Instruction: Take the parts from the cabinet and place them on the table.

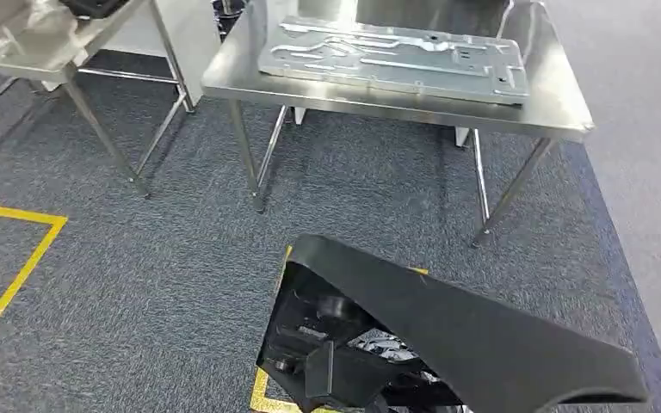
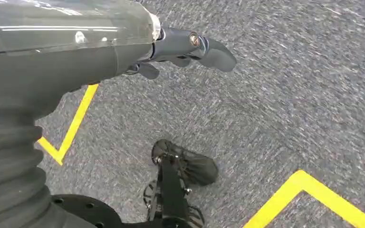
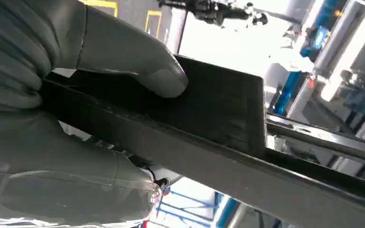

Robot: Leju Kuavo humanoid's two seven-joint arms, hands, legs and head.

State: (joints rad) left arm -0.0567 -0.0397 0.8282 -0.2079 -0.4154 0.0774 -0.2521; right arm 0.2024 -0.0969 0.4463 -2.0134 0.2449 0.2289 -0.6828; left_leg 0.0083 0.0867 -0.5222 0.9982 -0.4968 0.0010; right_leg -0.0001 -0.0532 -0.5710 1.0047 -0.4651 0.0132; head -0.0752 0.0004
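Carrying comes first now: the right robot hand (image 3: 76,95) has its thumb and fingers squeezed tight on the edge of a black part (image 1: 473,335), a long flat piece held low, well short of the counter (image 1: 559,120). The left robot hand (image 2: 185,47) hangs over the carpet with nothing in it; its fingers look partly curled, though the view is too side-on to be sure. On the counter lies a big silver metal plate (image 1: 396,56), and it covers most of the top. To do this step well, the robot should walk up close to the counter before it lifts. The black part is long and held at one end, so it may dip and swing; keep the squeeze firm and move slowly. Lift it higher than the near edge of the counter so it does not bang the rim. Set it down flat on a bare strip beside the silver plate, or softly on top if no room is left. Let go only when it rests.
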